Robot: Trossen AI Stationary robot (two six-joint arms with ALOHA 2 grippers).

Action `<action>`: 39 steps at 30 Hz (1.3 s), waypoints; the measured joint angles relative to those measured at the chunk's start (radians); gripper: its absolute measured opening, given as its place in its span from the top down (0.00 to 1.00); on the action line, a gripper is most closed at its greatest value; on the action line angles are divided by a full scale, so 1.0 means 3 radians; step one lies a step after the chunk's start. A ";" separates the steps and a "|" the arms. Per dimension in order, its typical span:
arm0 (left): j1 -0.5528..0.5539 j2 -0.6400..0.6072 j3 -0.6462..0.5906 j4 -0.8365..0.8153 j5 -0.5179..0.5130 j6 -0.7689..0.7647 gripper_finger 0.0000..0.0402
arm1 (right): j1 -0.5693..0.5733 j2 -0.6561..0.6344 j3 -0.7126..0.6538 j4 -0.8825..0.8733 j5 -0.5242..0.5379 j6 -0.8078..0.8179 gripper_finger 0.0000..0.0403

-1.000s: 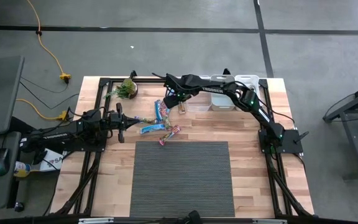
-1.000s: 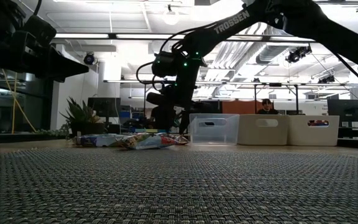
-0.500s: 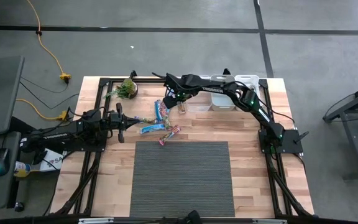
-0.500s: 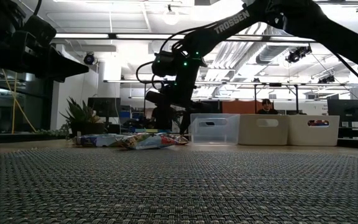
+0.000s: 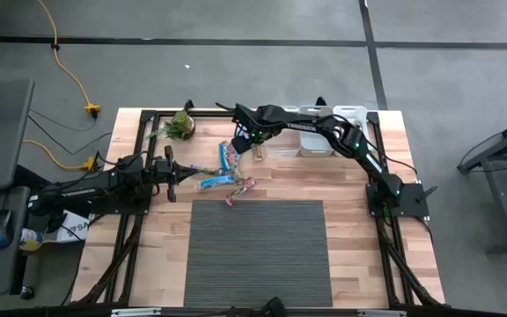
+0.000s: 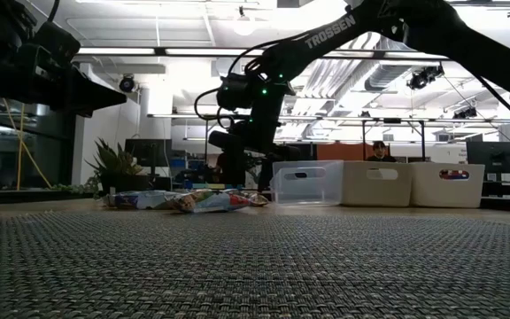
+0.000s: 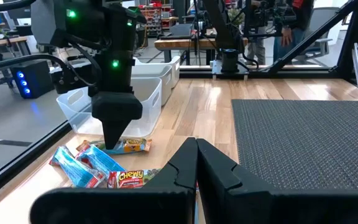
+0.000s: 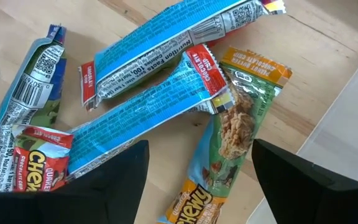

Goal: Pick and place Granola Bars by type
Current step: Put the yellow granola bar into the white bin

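**Right gripper over a yellow-green bar beside the clear bin**

Change since earlier frames: the right gripper has opened wider at upper centre of the high view; the bars and the left arm lie as they did.

Left, mid-height of the high view: left gripper [image 5: 171, 172], waiting beside the pile, fingers closed together with nothing between them.

Centre: Granola Bars [image 5: 228, 172] loose on the bare wood above the grey mat [image 5: 258, 251]; bright blue, blue-red-white and red-labelled wrappers overlap one another.

Upper centre: right gripper [image 8: 197, 171], fingers spread and empty, straddling a yellow-green bar [image 8: 232, 140] that lies just beside the wall of the clear bin [image 5: 282, 148].

Step in hand, as judged: picking this bar. Descend straight, keeping one finger clear of the bin wall and the other off the blue bar [image 8: 148, 112] whose end touches it; close across the narrow width, or the neighbour may be dragged along.

Upper right: the clear bin, then two white bins [image 6: 410, 184] in a row. The low view hints at something coloured in the rightmost; otherwise I cannot tell the contents.
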 joint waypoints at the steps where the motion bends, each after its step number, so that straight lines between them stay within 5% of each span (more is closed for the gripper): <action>1: 0.0000 0.0000 -0.0001 0.0000 0.0000 0.0000 1.00 | -0.0001 0.0000 -0.0001 0.0014 -0.0011 0.0000 0.33; 18: -0.0001 0.0001 -0.0001 -0.0001 0.0000 -0.0001 1.00 | 0.0010 0.0005 -0.0001 0.0176 -0.0068 -0.0273 0.33; 29: -0.0001 0.0000 -0.0001 -0.0001 0.0000 0.0000 1.00 | 0.0136 0.0005 0.0010 0.0109 -0.0051 -0.1720 0.33; 39: 0.0000 0.0000 0.0000 0.0000 0.0000 0.0000 1.00 | 0.0271 0.0005 0.0013 -0.0269 0.0711 -0.2723 0.33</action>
